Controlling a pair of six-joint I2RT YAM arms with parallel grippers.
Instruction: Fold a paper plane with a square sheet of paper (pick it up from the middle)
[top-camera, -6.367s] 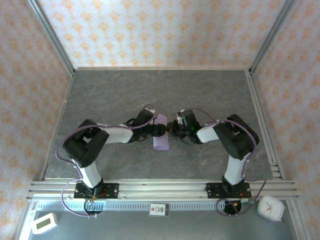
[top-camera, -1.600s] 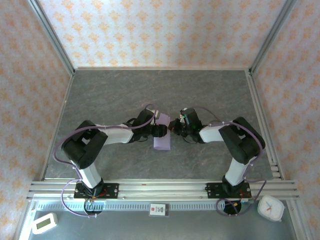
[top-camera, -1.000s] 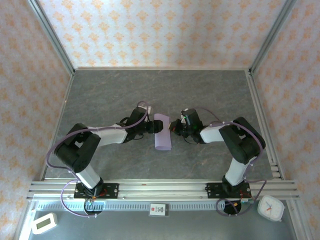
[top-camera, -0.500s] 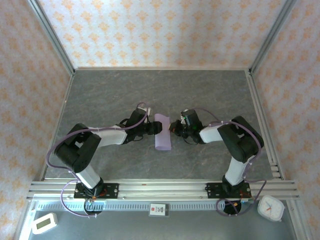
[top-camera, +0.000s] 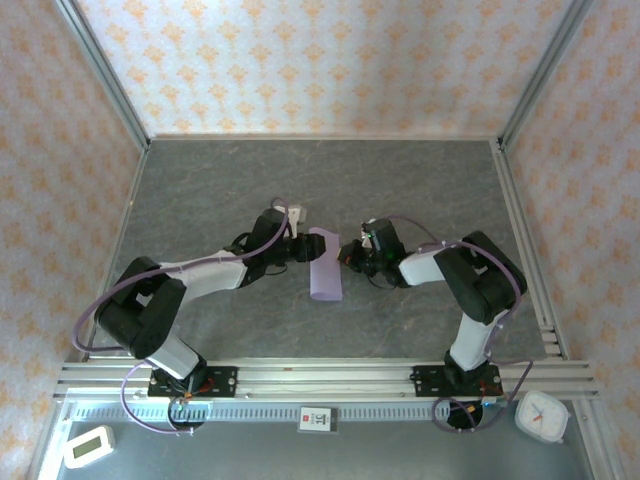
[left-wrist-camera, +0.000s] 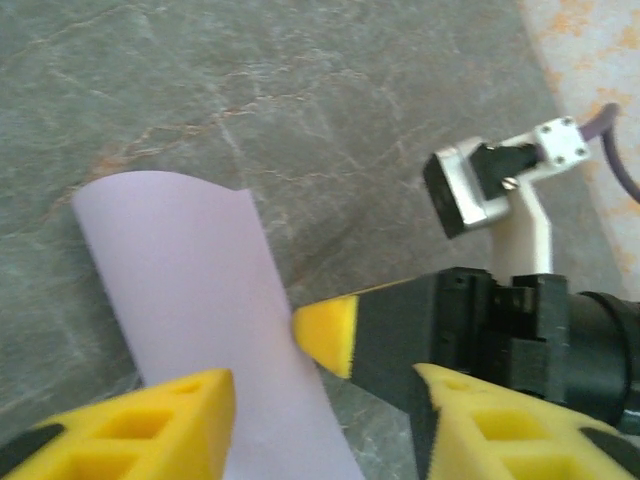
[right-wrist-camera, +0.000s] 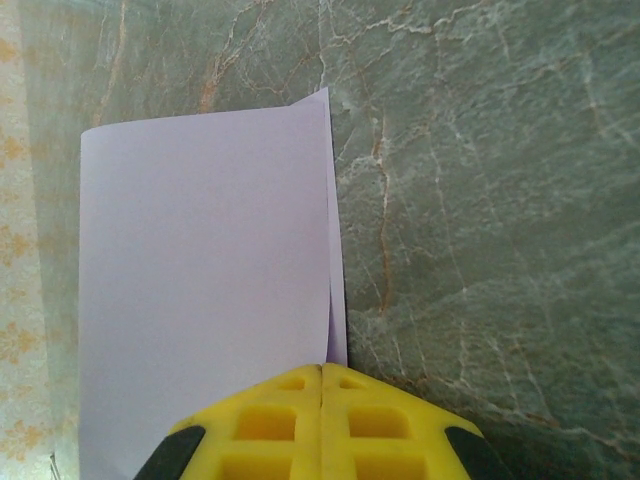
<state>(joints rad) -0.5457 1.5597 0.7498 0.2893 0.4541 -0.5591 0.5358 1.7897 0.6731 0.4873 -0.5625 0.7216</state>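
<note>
The counter (top-camera: 220, 190) carries the paper (top-camera: 324, 264) at its middle, between both arms. The paper is doubled over lengthwise into a narrow strip, its free edges not quite level; that first centre fold seems made, while nose and wing folds all remain. The right end effector (right-wrist-camera: 321, 385) is pinched closed on the paper's right edge. The left end effector (left-wrist-camera: 320, 400) stands partly apart at the paper's left side, gripping nothing.
</note>
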